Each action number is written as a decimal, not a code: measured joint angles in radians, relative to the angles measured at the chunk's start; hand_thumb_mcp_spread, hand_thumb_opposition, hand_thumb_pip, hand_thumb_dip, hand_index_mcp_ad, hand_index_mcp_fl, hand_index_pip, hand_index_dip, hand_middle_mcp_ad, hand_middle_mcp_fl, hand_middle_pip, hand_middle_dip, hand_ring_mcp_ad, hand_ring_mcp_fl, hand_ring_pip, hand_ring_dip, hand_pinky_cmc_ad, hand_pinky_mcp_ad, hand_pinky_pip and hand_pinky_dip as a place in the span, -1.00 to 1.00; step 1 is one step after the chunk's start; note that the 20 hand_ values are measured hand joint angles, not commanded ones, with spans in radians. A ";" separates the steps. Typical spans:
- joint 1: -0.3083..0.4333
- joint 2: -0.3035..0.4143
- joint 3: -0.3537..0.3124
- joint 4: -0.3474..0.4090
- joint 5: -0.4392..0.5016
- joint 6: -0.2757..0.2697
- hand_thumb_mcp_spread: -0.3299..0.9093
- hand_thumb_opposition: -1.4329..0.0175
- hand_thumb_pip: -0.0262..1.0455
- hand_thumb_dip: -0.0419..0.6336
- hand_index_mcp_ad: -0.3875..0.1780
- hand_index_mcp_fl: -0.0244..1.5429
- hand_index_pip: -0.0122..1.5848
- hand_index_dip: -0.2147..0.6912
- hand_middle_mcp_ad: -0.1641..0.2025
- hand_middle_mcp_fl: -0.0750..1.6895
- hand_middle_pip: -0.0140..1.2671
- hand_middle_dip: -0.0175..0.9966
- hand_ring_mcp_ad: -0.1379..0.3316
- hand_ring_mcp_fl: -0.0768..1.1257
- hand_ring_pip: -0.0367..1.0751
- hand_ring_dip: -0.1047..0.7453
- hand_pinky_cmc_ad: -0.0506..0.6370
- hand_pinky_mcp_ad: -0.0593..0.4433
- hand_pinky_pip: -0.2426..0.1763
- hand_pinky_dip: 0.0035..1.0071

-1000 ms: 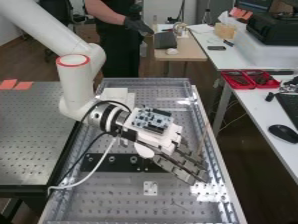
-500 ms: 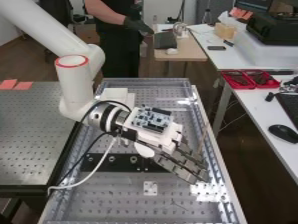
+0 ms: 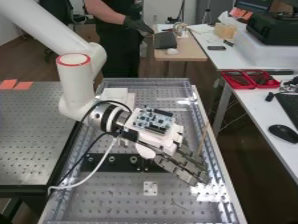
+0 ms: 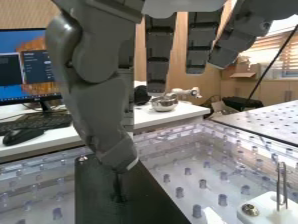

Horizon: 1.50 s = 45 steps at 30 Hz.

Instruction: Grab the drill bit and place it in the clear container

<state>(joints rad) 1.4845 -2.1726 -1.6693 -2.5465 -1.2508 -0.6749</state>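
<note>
Item: slender, dark, straight drill bit (image 4: 118, 189); material unclear; it is pointing roughly upright above the long, flat black plate (image 4: 96, 202), its upper end hidden; whether it is touching the plate cannot be told.
Item: large, rectangular, clear-walled container (image 3: 154, 81); it is lying level, surrounding the black plate.

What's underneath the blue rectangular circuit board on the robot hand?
Beneath the blue circuit board is the white housing of the robot hand. Part shows past the board's edge; the surface directly under it is covered.
</note>
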 joint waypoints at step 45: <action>-0.001 0.010 0.017 0.033 -0.025 -0.043 0.52 -0.41 -0.18 -0.13 -0.06 0.49 -0.25 0.31 0.04 -0.44 -0.79 -0.53 0.29 -0.58 -0.75 -0.63 0.25 -0.19 -0.09 -0.70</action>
<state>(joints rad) 1.4835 -2.1627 -1.6525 -2.5135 -1.2759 -0.7183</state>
